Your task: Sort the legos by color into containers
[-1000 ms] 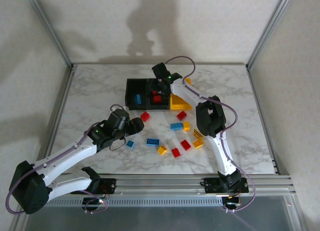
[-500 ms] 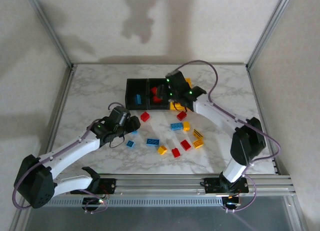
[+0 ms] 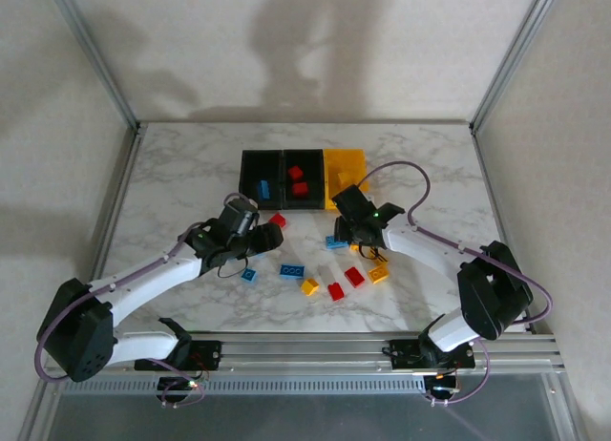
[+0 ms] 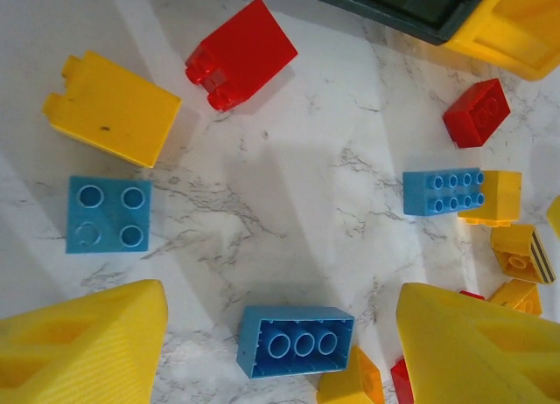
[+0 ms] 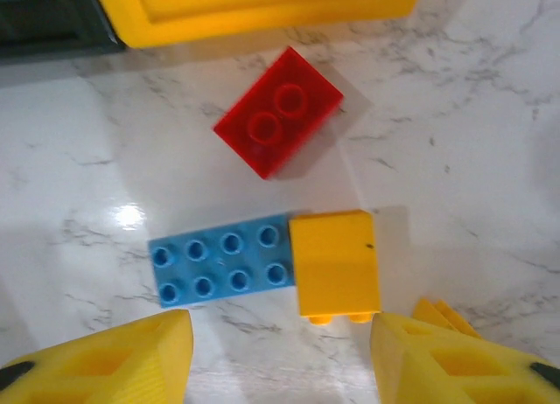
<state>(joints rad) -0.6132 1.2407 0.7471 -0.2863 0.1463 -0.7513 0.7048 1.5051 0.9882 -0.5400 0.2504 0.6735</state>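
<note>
The containers [image 3: 246, 162] stand in a row at the back: a left black bin holding a blue lego [image 3: 263, 188], a middle black bin with two red legos [image 3: 299, 188], and a yellow bin [image 3: 355, 157]. Loose legos lie in front. My left gripper [image 4: 280, 356] is open and low over the table, with an upside-down blue brick [image 4: 296, 341] lying below it. My right gripper [image 5: 280, 360] is open just short of a flat blue plate [image 5: 223, 260] and a yellow brick [image 5: 335, 262]. A red brick [image 5: 278, 122] lies beyond them.
More loose bricks lie around: red [image 4: 242, 54], yellow [image 4: 112, 109] and a small blue one [image 4: 108, 214] by the left gripper [image 3: 265, 241], and red [image 3: 335, 291] and yellow [image 3: 309, 286] ones toward the front. The right gripper [image 3: 355, 233] is just before the yellow bin.
The right gripper left the middle black bin, where two red bricks now lie, and is now before the yellow bin. The left gripper barely moved.
</note>
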